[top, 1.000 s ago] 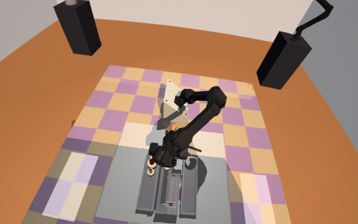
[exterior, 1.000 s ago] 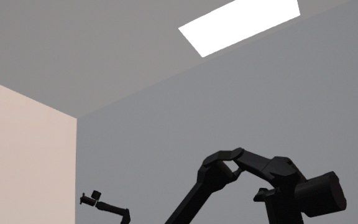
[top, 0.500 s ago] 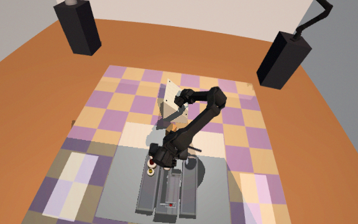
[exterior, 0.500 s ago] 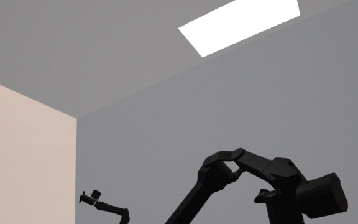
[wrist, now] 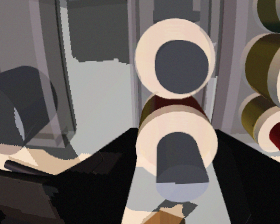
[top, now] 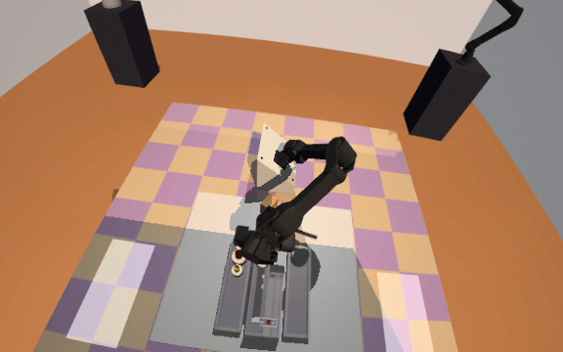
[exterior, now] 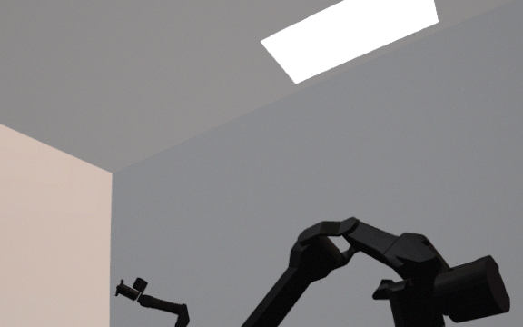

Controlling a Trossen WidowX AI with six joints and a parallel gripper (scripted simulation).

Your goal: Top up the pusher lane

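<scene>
Hand [wrist: 173, 163] clamped on jar [wrist: 176, 152], second jar [wrist: 176, 63] just ahead.

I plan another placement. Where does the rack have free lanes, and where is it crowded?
Free: the right lane and the centre lane behind the gripper. Crowded: the left lane's front, where jars stand beside the gripper, shut on a cream-lidded jar.

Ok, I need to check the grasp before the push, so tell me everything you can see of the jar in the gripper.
The held jar shows in the wrist view as a cream round top with a dark grey disc at its centre and a dark red body just visible behind it. The gripper is shut on it, its dark fingers flanking both sides. A matching jar stands right beyond it in the lane; whether the two touch cannot be told. The top view hides it under the arm.
</scene>
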